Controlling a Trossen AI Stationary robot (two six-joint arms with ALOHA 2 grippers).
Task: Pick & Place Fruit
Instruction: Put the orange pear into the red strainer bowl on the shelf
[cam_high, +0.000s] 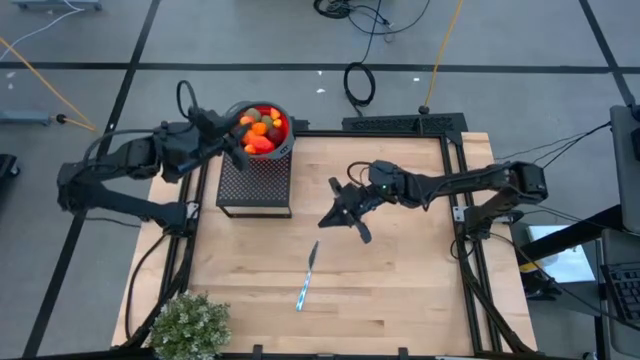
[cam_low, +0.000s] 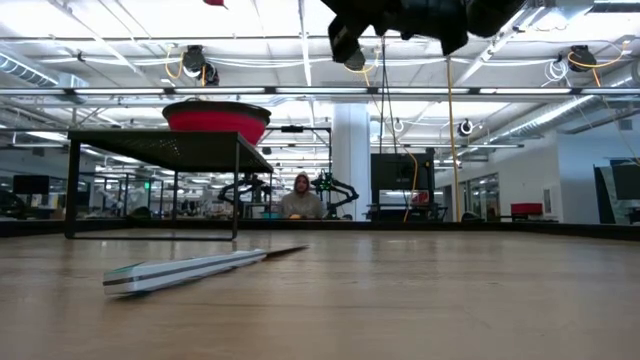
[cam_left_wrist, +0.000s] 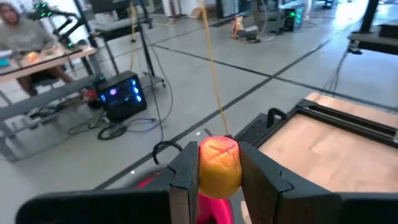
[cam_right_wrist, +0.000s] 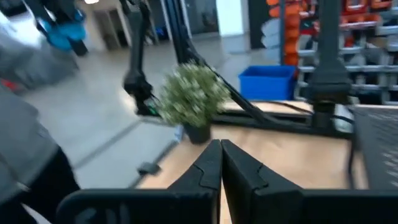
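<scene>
A yellow-orange fruit (cam_left_wrist: 219, 167) is sitting pinched in the left gripper (cam_left_wrist: 217, 180), over the red bowl (cam_high: 283, 128) of fruits (cam_high: 259, 131) on the black mesh stand (cam_high: 255, 180) at the wooden desk's (cam_high: 400, 290) far left corner. The right gripper (cam_right_wrist: 221, 163), fingers pressed together and empty, is hanging over mid-desk. A knife (cam_high: 306, 277) is lying near the middle, a bushy plant (cam_high: 190, 325) at the near left corner. Cables (cam_high: 360, 82) are trailing over the grey floor (cam_high: 200, 40); a person (cam_low: 299, 198) is sitting far behind.

no readable text, labels, brands or nos. on anything in any view.
</scene>
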